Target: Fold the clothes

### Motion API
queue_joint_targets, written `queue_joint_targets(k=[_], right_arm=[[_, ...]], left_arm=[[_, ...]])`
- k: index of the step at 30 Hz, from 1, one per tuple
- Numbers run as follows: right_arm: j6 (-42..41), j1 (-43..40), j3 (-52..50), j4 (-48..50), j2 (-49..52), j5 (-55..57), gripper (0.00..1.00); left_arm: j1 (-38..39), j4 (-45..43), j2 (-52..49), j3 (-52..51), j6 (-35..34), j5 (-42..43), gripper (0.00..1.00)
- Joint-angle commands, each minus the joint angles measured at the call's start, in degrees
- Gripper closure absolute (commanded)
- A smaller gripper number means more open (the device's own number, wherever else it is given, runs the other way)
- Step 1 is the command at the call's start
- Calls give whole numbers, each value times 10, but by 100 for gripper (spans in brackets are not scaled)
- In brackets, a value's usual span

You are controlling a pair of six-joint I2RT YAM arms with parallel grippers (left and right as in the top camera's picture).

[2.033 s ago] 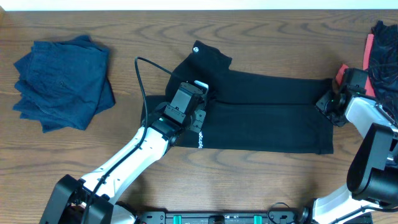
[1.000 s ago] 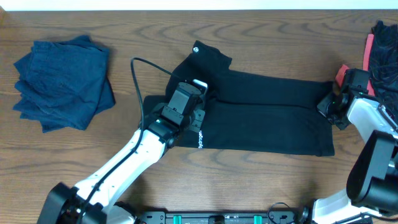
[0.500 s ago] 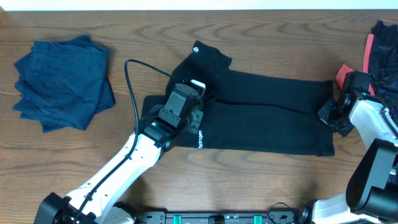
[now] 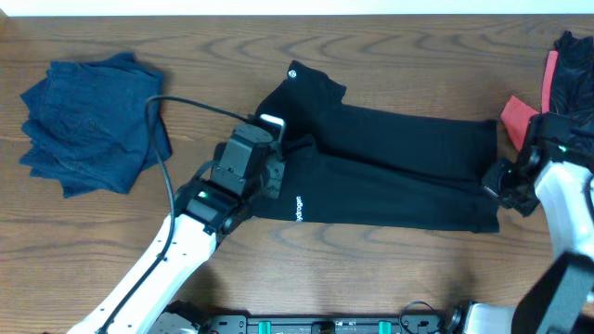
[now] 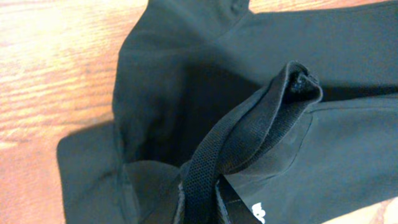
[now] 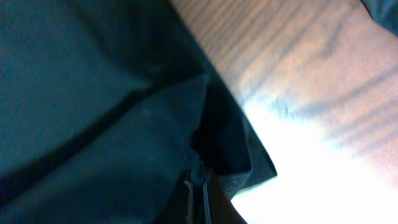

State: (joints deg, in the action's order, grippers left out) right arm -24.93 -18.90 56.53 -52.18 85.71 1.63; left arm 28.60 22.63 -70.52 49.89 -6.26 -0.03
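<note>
Black trousers (image 4: 390, 176), part of the clothes, lie spread across the middle of the table, with a small white round logo (image 4: 294, 70) and white lettering (image 4: 299, 208). My left gripper (image 4: 281, 147) is shut on their waistband; the left wrist view shows a black mesh band (image 5: 249, 130) rising from between the fingers of the left gripper (image 5: 200, 204). At the trousers' right end, my right gripper (image 4: 492, 182) is shut on the leg hem. In the right wrist view the hem edge (image 6: 217, 140) is pinched by the right gripper (image 6: 198, 188). A coral-red piece (image 4: 516, 115) lies beside it.
A stack of folded dark-blue cloth (image 4: 93, 121) sits at the back left. A heap of black fabric (image 4: 575, 79) with red under it lies at the far right edge. Bare wooden table (image 4: 390, 269) shows in front of the trousers.
My left gripper has moved up and slightly left, lifting the waistband with it. The right gripper has slid toward the front edge with the hem and closed tighter.
</note>
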Motion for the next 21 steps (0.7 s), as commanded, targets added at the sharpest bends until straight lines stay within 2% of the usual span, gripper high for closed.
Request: queue_joint_targets(k=[1, 6, 13, 21], right_arm=[[23, -2, 5, -37, -47, -21, 99], [60, -2, 5, -115, -83, -21, 99], [79, -2, 5, -185, -108, -27, 99], [76, -2, 5, -222, -131, -99, 99]], left_arm=[[-3, 23, 9, 7, -20, 7, 86], [-3, 64, 14, 7, -20, 57, 86], [-3, 111, 31, 7, -19, 58, 86], [-3, 125, 82, 7, -20, 58, 86]])
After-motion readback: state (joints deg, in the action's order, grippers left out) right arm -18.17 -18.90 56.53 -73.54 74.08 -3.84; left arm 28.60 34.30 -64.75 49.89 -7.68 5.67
